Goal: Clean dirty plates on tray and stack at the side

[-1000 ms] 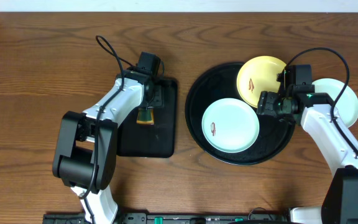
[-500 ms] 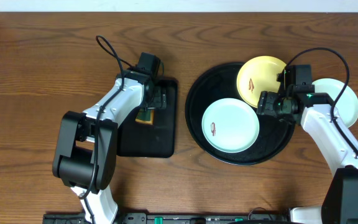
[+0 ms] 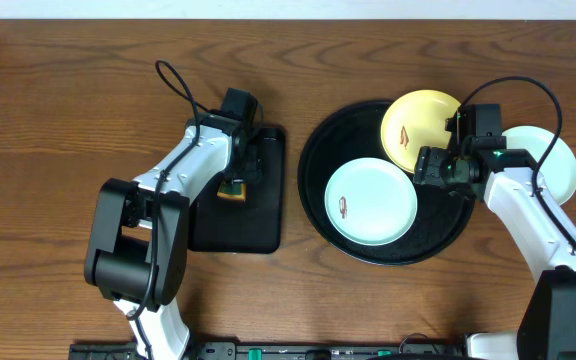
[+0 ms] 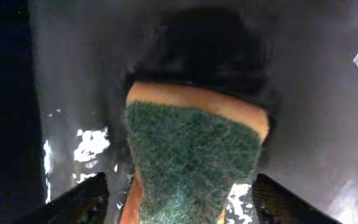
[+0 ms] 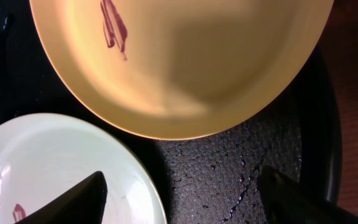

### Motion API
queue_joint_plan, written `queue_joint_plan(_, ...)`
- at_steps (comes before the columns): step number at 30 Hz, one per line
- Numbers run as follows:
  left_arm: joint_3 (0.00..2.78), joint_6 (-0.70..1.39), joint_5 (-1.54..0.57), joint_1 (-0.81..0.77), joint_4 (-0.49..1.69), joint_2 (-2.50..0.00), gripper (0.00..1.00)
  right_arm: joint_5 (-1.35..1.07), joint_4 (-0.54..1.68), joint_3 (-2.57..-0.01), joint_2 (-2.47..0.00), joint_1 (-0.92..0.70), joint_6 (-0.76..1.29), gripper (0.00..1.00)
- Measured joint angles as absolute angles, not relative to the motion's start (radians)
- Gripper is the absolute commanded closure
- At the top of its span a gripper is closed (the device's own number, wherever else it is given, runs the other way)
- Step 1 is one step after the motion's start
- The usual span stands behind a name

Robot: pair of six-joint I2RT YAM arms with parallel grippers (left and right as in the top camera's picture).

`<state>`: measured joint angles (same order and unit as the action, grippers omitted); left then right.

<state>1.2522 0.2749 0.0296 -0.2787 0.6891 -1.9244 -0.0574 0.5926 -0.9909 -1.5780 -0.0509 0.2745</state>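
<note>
Two trays sit on the desk (image 3: pixel 58 120): the round black tray (image 3: pixel 313 165) toward the right edge, and a rectangular tray (image 3: pixel 238 228) left of it. A yellow plate (image 3: pixel 420 128) and a mint plate (image 3: pixel 371 202), both smeared, lie on the round one. Another mint plate (image 3: pixel 563 160) rests on the desk beside it. The left fingers (image 4: pixel 79 199) are spread astride a sponge (image 4: pixel 191 162). The right fingers (image 5: pixel 67 202) are spread above the two tray plates.

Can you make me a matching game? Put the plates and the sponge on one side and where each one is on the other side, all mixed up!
Things:
1. yellow plate
2. white plate with a smear
3. other white plate
4. sponge

Places:
A. in the rectangular tray
B. on the table, right of the round tray
C. on the round tray, near side
D. at the round tray's far edge

Pairs: 1-D, 2-C, 3-B, 4-A
</note>
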Motion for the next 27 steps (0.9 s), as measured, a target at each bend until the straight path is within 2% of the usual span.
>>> queue_joint_plan(1, 1.252, 0.27, 0.029, -0.279, 0.699, -1.924, 0.81, -0.057, 0.593, -0.991, -1.578, -0.051, 0.274, 0.23)
queue_joint_plan(2, 1.252, 0.269, 0.029, -0.279, 0.707, -1.924, 0.9, -0.057, 0.593, -0.991, -1.578, -0.051, 0.274, 0.23)
queue_joint_plan(4, 1.252, 0.268, 0.029, -0.279, 0.717, -1.924, 0.9, -0.056, 0.593, -0.991, -1.578, -0.051, 0.274, 0.23)
queue_joint_plan(5, 1.252, 0.265, 0.029, -0.279, 0.72, -1.924, 0.71, -0.056, 0.593, -0.991, -1.578, -0.051, 0.274, 0.23)
queue_joint_plan(6, 1.252, 0.261, 0.03, -0.279, 0.724, -1.924, 0.41, -0.056, 0.593, -0.991, -1.578, -0.051, 0.274, 0.23)
queue_joint_plan(7, 1.252, 0.262, 0.03, -0.279, 0.727, -1.924, 0.25, -0.056, 0.593, -0.991, -1.578, -0.051, 0.274, 0.23)
queue_joint_plan(13, 1.252, 0.266, 0.029, -0.279, 0.773, -1.924, 0.28, -0.056, 0.593, -0.991, -1.578, -0.051, 0.274, 0.23)
queue_joint_plan(15, 1.251, 0.266, 0.029, -0.279, 0.794, -1.924, 0.33, -0.056, 0.593, -0.991, -1.578, -0.051, 0.274, 0.23)
queue_joint_plan(18, 1.251, 0.272, 0.028, -0.279, 0.817, -1.924, 0.78, -0.056, 0.593, -0.991, -1.578, -0.051, 0.274, 0.23)
queue_joint_plan(19, 1.251, 0.268, 0.029, -0.279, 0.821, -1.924, 0.86, -0.056, 0.593, -0.991, -1.578, -0.051, 0.274, 0.23)
queue_joint_plan(21, 1.251, 0.266, 0.029, -0.279, 0.825, -1.924, 0.87, -0.056, 0.593, -0.991, -1.578, -0.051, 0.274, 0.23)
queue_joint_plan(22, 1.251, 0.265, 0.029, -0.279, 0.826, -1.924, 0.7, -0.056, 0.593, -0.991, -1.578, -0.051, 0.274, 0.23)
queue_joint_plan(23, 1.251, 0.262, 0.03, -0.279, 0.827, -1.924, 0.46, -0.056, 0.593, -0.991, -1.578, -0.051, 0.274, 0.23)
queue_joint_plan(24, 1.251, 0.261, 0.03, -0.279, 0.827, -1.924, 0.32, -0.056, 0.593, -0.991, -1.578, -0.051, 0.274, 0.23)
queue_joint_plan(26, 1.251, 0.265, 0.029, -0.279, 0.828, -1.924, 0.31, -0.056, 0.593, -0.991, -1.578, -0.051, 0.274, 0.23)
queue_joint_plan(27, 1.251, 0.266, 0.03, -0.279, 0.828, -1.924, 0.33, -0.056, 0.593, -0.991, -1.578, -0.051, 0.274, 0.23)
